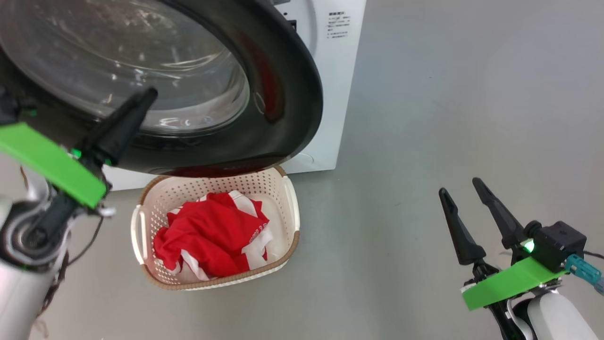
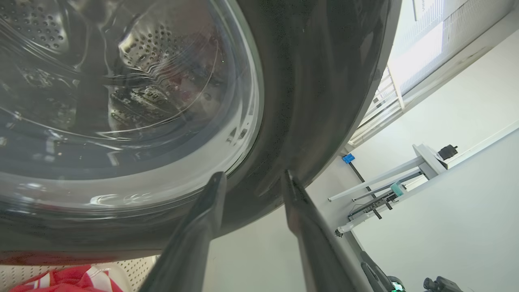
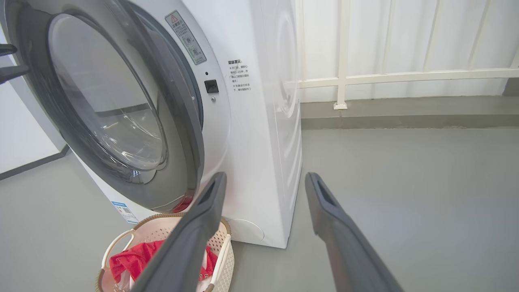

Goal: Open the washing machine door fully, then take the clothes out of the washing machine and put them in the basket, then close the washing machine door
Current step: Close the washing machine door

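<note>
The washing machine door (image 1: 295,94), a black rim around a bulging glass bowl, stands ajar from the white washing machine (image 1: 337,71) and hangs over the basket (image 1: 296,222). Red and white clothes (image 1: 212,233) lie heaped in the basket. My left gripper (image 1: 148,94) is up against the door's front. In the left wrist view it (image 2: 252,178) is open, with its tips just short of the door's rim (image 2: 316,101) and nothing between them. My right gripper (image 1: 460,186) stands open and empty over the floor at the right. In the right wrist view the door (image 3: 121,101) and the basket (image 3: 227,251) lie ahead of it.
Bare grey floor (image 1: 448,94) stretches right of the machine. A white railing (image 3: 342,61) and a kerb run behind it. A white-framed stand (image 2: 421,160) is off to the side in the left wrist view.
</note>
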{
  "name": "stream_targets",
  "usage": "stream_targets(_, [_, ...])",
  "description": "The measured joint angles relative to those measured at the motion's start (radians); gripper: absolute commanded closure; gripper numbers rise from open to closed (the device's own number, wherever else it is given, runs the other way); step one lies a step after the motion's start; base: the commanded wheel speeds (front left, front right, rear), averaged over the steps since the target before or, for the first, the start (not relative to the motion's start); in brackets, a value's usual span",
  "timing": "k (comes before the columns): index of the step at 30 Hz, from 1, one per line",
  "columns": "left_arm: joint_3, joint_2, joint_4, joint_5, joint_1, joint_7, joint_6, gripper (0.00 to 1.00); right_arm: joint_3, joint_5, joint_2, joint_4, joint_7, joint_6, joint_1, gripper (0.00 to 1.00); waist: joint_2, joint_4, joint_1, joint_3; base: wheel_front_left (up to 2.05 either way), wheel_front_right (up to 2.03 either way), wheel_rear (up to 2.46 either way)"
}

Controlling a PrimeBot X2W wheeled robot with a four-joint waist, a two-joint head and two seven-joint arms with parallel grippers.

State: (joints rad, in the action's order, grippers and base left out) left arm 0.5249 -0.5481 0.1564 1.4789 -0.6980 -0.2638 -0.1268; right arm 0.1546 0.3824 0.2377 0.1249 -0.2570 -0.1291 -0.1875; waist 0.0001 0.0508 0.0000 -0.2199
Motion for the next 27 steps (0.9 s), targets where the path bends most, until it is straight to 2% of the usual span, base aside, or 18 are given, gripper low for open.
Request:
stream_targets(1, [0.005,-0.01,-0.006,0.0,0.02,0.014,0.0,0.0,0.0,0.0,0.001,0.001,0.0,0.0,0.007,0.0,0.0,-0.005,0.0,0.002,0.0,0.0,0.0])
stream_targets(12, [0.029,-0.082,-0.049,-0.017,0.256,0.216,0.0,0.0,-0.004,0.0,0.005,0.002,0.0,0.0,0.019,0.0,0.0,-0.027,0.0,0.025,0.0,0.0,0.0])
stream_targets(20, [0.057,-0.079,-0.026,0.001,0.404,0.348,0.0,0.0,-0.005,0.0,0.007,0.005,0.0,0.0,0.036,0.0,0.0,-0.024,0.0,0.037,0.0,0.0,0.0])
stream_targets(27, [0.087,-0.075,0.018,-0.008,0.463,0.437,0.0,0.0,-0.007,0.003,0.013,0.007,0.0,0.0,0.046,0.0,0.0,-0.013,0.0,0.042,0.0,0.0,0.0])
